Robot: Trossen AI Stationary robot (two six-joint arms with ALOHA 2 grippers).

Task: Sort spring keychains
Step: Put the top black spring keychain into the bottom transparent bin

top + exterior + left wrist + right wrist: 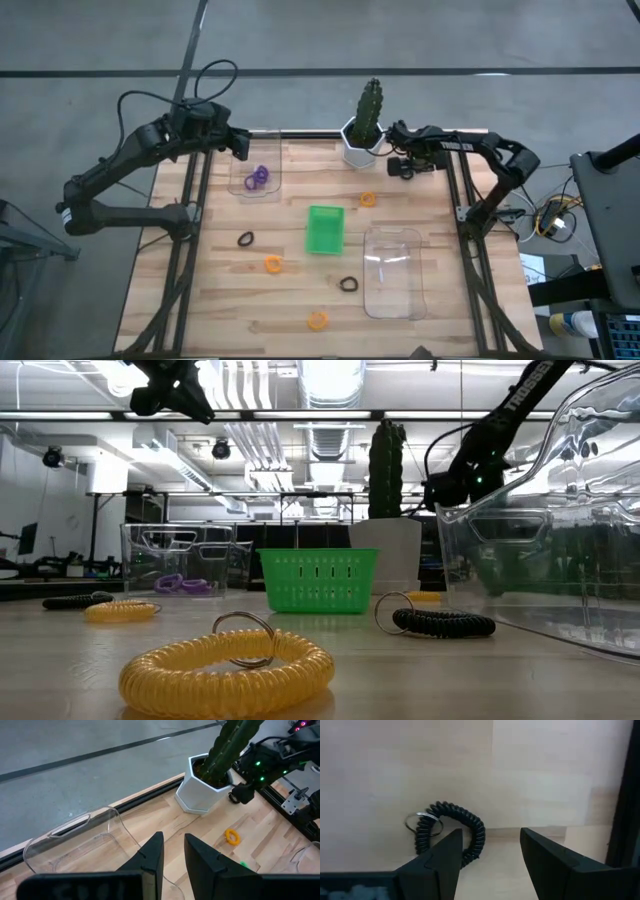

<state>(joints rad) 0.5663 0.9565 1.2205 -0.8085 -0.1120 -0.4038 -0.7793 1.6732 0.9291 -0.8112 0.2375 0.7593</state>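
High view: the right gripper (400,166) hangs in the upper right of centre, just beside the white plant pot (356,143). The left gripper (240,146) waits at the upper left, by the far rim of the clear tray (243,187) that holds the purple keychains (260,176).

In the right wrist view the fingers stand wide apart with nothing between them. The black keychain (451,833) lies flat on the pale wood just ahead of them. It is not centred in the gap: most of the coil sits in front of one finger. The left gripper's fingers, seen in its own wrist view, stand narrowly apart and hold nothing.

The risk, as I judge it, is an off-centre grab. If the right gripper comes straight down, one finger may land on the coil, pinning or shoving it instead of closing round it. A springy loop caught by a single strand could also twist free on the lift. The pot is close enough to be brushed by a sideways correction.

The coil is a bent loop, slightly longer across the gap than along the fingers' reach, so it has no strong long axis. Its steel ring (422,825) points outward, away from the gap. I cannot pick this keychain out in the high view. An orange keychain (368,199) lies near the right gripper, toward the green tray (325,229).
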